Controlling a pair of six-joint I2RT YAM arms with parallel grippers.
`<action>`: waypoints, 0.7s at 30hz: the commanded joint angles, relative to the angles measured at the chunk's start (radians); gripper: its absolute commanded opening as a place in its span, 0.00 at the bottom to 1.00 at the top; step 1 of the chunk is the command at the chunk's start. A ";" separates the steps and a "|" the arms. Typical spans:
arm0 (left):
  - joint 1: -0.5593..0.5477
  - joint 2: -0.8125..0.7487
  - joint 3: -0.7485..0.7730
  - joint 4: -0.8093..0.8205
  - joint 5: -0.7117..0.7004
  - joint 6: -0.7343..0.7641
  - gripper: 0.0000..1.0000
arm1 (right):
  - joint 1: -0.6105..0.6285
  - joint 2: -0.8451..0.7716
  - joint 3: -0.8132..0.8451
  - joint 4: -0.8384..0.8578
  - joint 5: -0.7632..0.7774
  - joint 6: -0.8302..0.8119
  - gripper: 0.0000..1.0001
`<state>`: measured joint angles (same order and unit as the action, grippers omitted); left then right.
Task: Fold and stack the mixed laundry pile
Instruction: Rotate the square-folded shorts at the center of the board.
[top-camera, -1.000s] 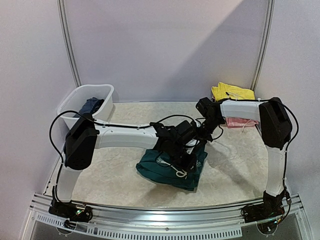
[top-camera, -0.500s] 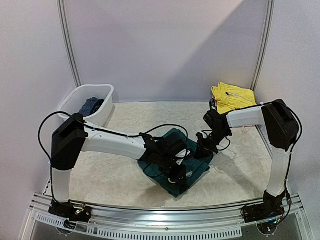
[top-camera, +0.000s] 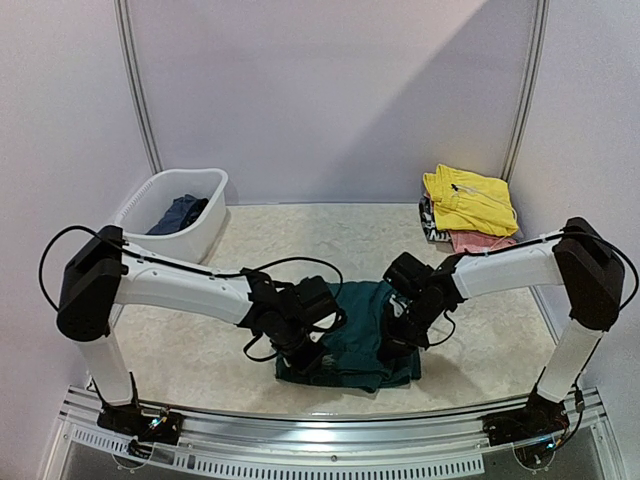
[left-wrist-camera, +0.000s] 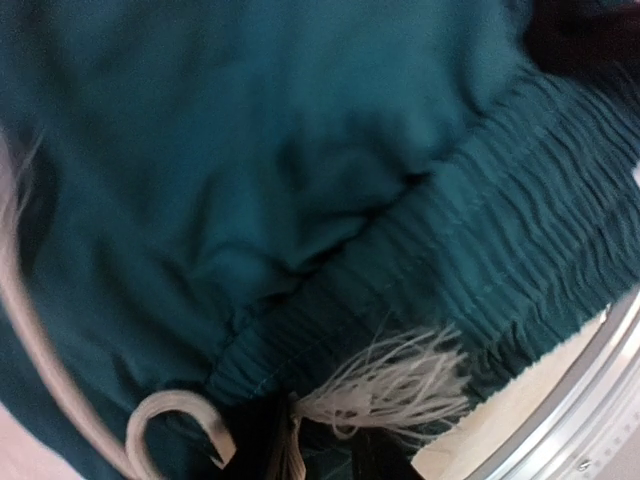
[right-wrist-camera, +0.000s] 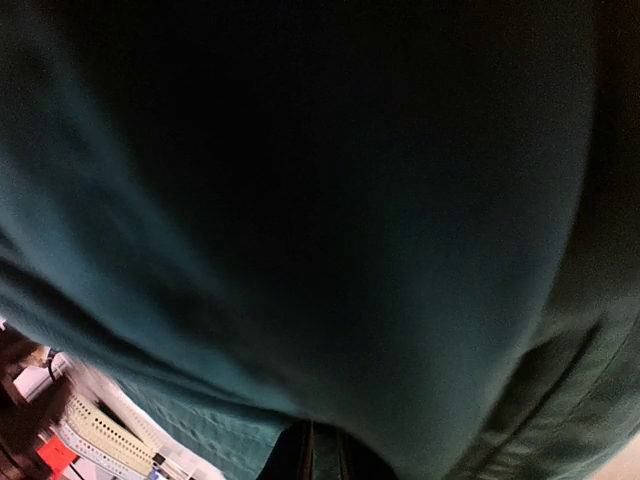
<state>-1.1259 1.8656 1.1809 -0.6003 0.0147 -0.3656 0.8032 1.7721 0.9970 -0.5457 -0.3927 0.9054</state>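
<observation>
Two arms reach low across the table (top-camera: 240, 250), where a second ago they were slightly higher with the cloth lying in a bunch beneath them. Far to the left of the left fingers and beyond them, the white tub (top-camera: 150, 210) sits where it did, a blue garment (top-camera: 180, 212) inside. The left gripper (top-camera: 305, 352) has come down toward the near rail (top-camera: 330, 425) and now presses on the left edge of the teal shorts (top-camera: 362, 318). Its wrist camera shows the gathered waistband (left-wrist-camera: 480, 270) running down into the dark fingertips, which are pinched together on it. The frayed end of the white drawstring (left-wrist-camera: 385, 385) lies just beside them. The shorts, bunched a second ago, now lie spread on the table between the two sets of fingers. The right gripper (top-camera: 393, 345) has moved toward the near rail and rests on the shorts' right edge. Its camera is smothered in dark cloth, so whether those fingers are apart or together cannot be told. Well beyond and to the right of the right fingers, the folded yellow garment (top-camera: 468, 198) lies on the pink garment (top-camera: 482, 241), both unmoved. The pink shows more fully now that the right arm no longer crosses it.
</observation>
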 joint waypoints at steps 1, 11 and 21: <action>0.032 0.018 -0.116 -0.294 -0.182 -0.006 0.22 | 0.075 -0.032 -0.060 -0.084 0.095 0.157 0.10; 0.028 -0.197 -0.077 -0.443 -0.318 -0.045 0.40 | 0.132 -0.087 0.116 -0.262 0.148 0.070 0.17; -0.020 -0.374 -0.051 -0.476 -0.190 -0.192 0.50 | 0.009 -0.081 0.432 -0.472 0.164 -0.223 0.35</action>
<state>-1.1221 1.5337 1.1164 -1.0458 -0.2371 -0.4751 0.8883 1.7096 1.3415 -0.9184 -0.2573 0.8341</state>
